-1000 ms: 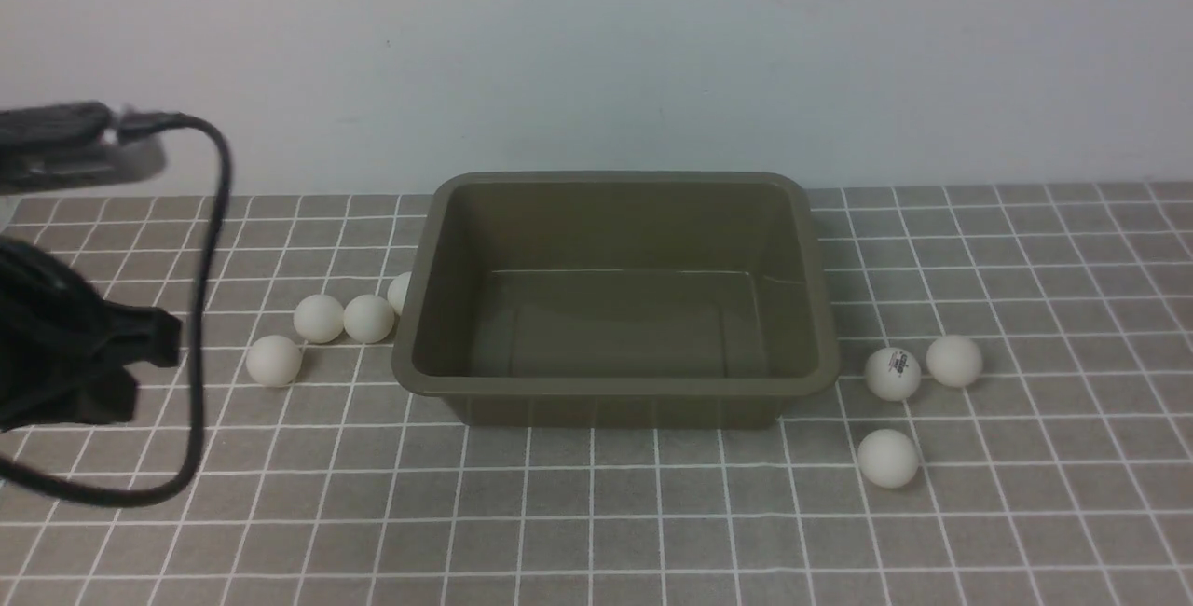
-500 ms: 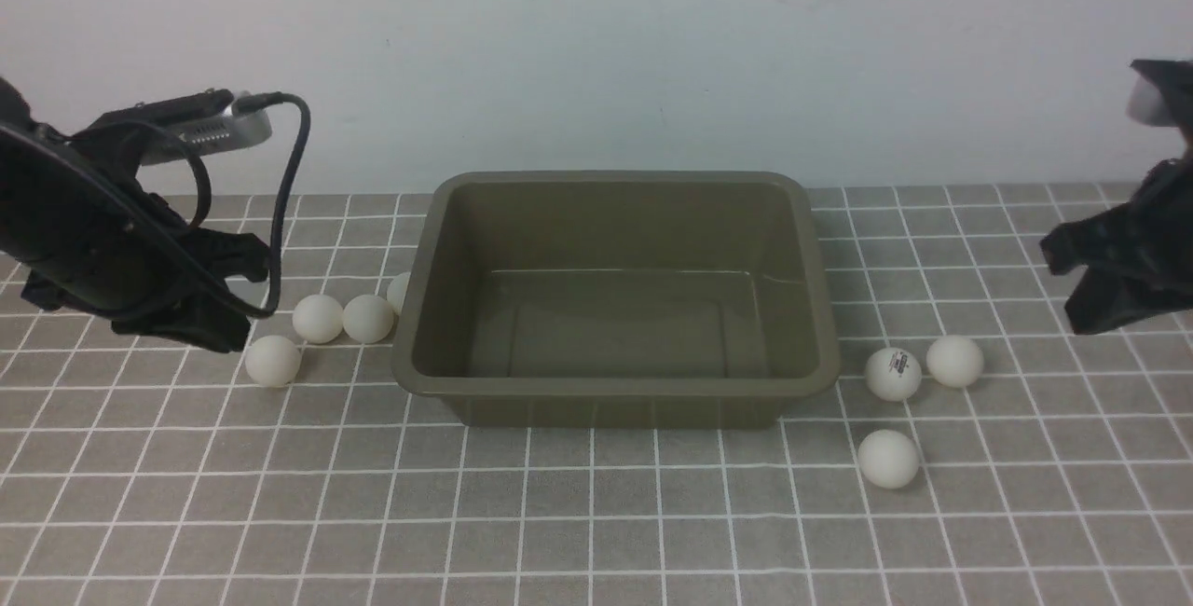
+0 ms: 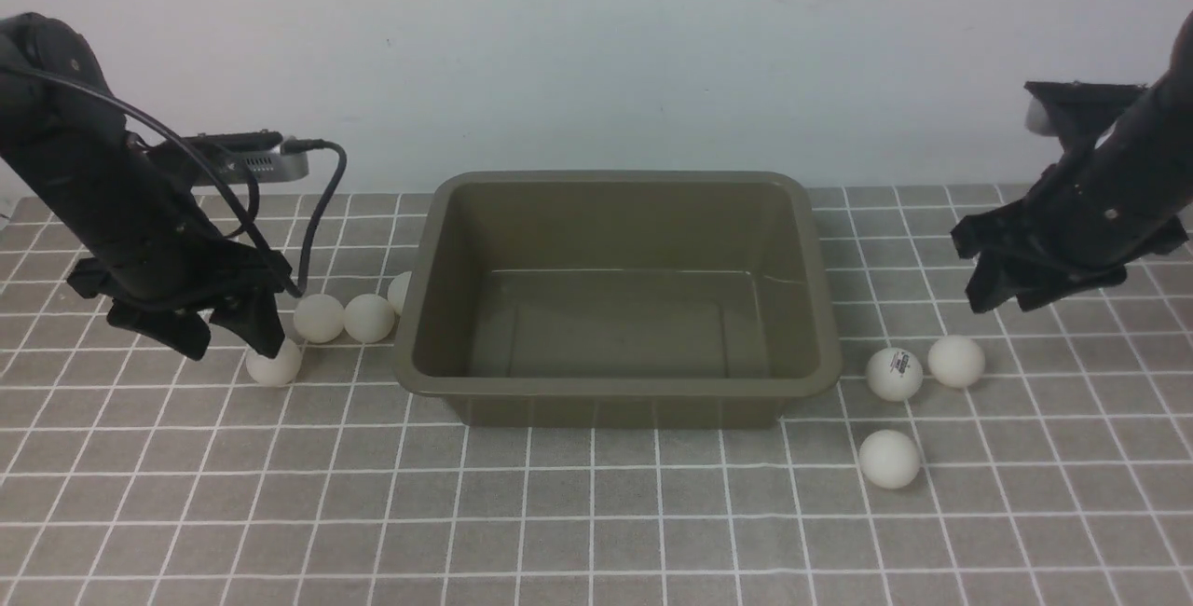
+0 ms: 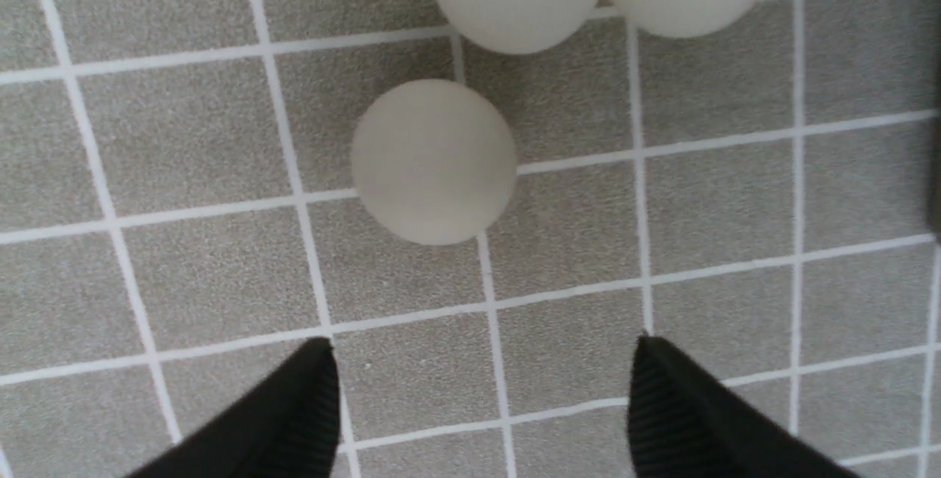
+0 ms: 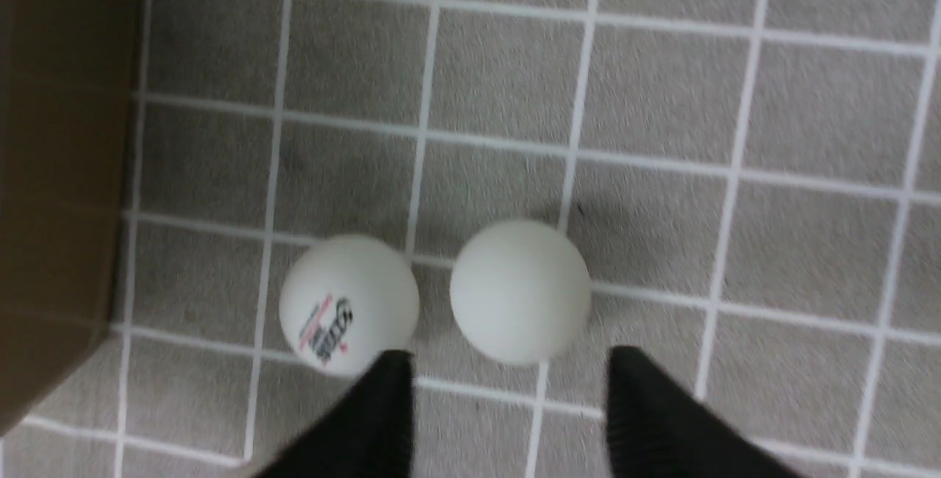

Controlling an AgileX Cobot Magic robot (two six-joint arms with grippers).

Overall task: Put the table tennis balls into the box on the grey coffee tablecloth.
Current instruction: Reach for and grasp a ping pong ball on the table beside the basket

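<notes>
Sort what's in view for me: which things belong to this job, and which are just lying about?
Job: left-side balls, right-side balls, box, grey coffee tablecloth, left tool and right tool, both open.
Not the job: wall, black cable on the left arm.

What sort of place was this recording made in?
Likely a staged test tabletop rather than a home: a grid-lined grey tablecloth set against a bare pale wall, with just an olive box and scattered table tennis balls on it.
</notes>
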